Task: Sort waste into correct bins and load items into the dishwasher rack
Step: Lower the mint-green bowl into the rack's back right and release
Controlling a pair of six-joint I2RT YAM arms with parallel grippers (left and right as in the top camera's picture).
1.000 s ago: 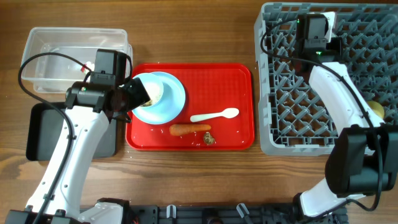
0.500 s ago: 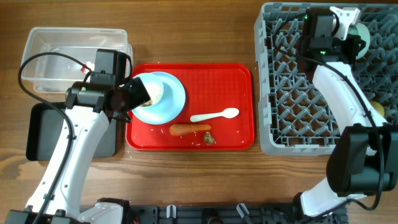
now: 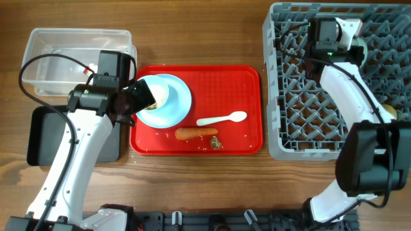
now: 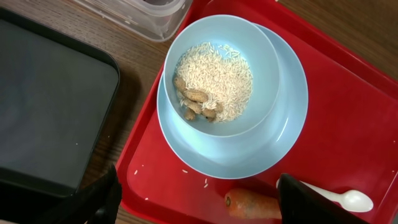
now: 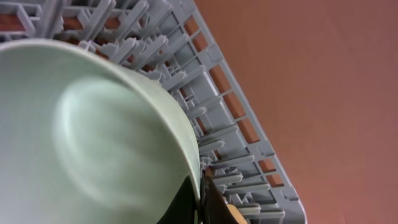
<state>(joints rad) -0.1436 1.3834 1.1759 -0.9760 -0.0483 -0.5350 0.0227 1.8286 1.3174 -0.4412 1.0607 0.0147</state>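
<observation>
Overhead, the left gripper (image 4: 199, 202) hangs spread wide above the pale blue bowl (image 4: 261, 43), which holds rice-like crumbs (image 4: 227, 81) and brown scraps (image 4: 196, 102) and sits on the light-blue plate (image 4: 286, 118) near the red tray's (image 4: 354, 124) far-left corner. The right gripper (image 5: 200, 199) pinches the mint-green bowl's (image 5: 81, 137) rim over the dishwasher rack's (image 3: 302, 122) far edge.

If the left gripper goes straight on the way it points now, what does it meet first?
The left gripper would most likely meet the pale blue bowl of rice and brown scraps first; it sits on the light-blue plate, centred ahead of the open fingers. Depth is unclear.
</observation>
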